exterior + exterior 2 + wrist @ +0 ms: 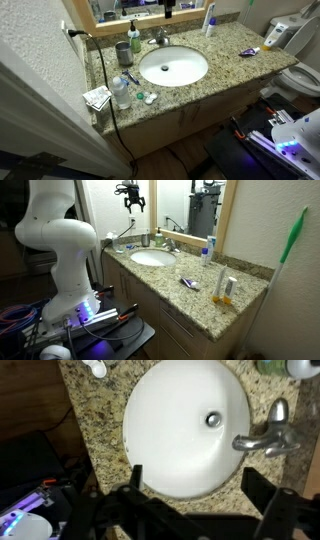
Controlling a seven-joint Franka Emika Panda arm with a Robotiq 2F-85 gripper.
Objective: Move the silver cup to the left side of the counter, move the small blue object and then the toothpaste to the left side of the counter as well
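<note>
Silver cup (121, 50) stands at the back of the table (230, 45) beside the green soap bottle (134, 40), while my hand (131, 207) hangs spread above the sink (172, 66); I judge the first step pending, needing a descent around the cup.

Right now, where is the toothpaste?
In an exterior view the toothpaste lies flat on the counter, on the picture's right of the sink, near that end.

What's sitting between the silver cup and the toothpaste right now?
The white sink fills most of that stretch between the silver cup and the toothpaste, with the faucet at its back edge; this shows in an exterior view.
</note>
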